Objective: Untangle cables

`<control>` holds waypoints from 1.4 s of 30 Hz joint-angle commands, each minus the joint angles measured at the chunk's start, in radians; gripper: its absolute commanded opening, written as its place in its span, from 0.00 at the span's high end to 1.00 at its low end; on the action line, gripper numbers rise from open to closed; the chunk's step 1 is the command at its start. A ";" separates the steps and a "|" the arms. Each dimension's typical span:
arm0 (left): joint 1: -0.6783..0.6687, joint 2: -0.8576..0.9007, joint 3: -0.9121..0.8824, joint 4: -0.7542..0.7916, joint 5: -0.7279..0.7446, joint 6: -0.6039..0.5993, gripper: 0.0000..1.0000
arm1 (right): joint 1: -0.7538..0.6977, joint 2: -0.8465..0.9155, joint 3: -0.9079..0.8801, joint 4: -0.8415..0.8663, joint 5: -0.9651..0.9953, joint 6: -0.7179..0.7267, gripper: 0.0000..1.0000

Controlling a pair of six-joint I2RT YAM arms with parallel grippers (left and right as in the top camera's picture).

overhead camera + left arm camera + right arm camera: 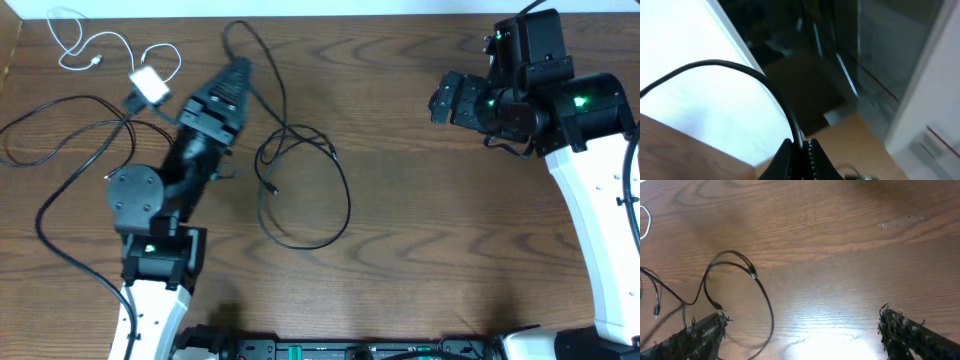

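Black cable (785,107) pinched in left claw (801,147); right claw (802,318) gapes empty

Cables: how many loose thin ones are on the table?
3. Short white cord: top-left corner. One long black cord: sprawled along the left side. Second long black cord: looped mid-table, its upper run pinched in the left gripper's jaws; the arm may hide parts.

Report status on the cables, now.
Left pincer shut on black cable. Right pincer open, empty, off to the side. On table, left side: white cable, second black cable. No obstruction seen.
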 commanded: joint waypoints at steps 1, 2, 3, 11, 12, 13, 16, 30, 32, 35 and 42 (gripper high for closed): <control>0.077 -0.013 0.030 -0.015 -0.010 -0.049 0.93 | 0.005 -0.002 0.006 0.000 0.005 -0.019 0.05; 0.095 -0.013 0.040 -0.032 -0.010 -0.049 0.93 | 0.005 -0.002 0.006 0.000 0.005 -0.019 0.05; 0.118 -0.013 0.058 -0.071 -0.010 -0.047 0.93 | 0.005 -0.002 0.006 0.002 0.005 -0.019 0.05; 0.257 0.020 0.383 -0.628 -0.011 0.245 0.93 | 0.005 0.026 0.006 0.009 0.005 -0.019 0.05; 0.277 0.026 0.429 -0.705 -0.011 0.283 0.92 | 0.005 0.035 0.006 0.009 0.005 -0.019 0.05; 0.294 0.031 0.464 -0.768 -0.011 0.312 0.93 | 0.005 0.042 0.006 0.008 0.005 -0.019 0.05; 0.356 0.037 0.537 -0.930 -0.014 0.411 0.93 | 0.005 0.068 0.006 0.002 0.004 -0.019 0.05; 0.737 0.155 0.564 -1.391 -0.282 0.649 0.92 | 0.005 0.130 0.006 0.015 0.005 -0.019 0.05; 0.776 0.187 0.563 -1.397 -0.314 0.649 0.93 | 0.005 0.131 0.006 0.023 0.005 -0.019 0.05; 0.816 0.245 0.563 -1.397 -0.423 0.649 0.92 | 0.005 0.131 0.006 0.034 0.005 -0.019 0.05; 0.834 0.402 0.563 -1.347 -0.773 0.649 0.93 | 0.004 0.131 0.006 0.060 0.008 -0.042 0.04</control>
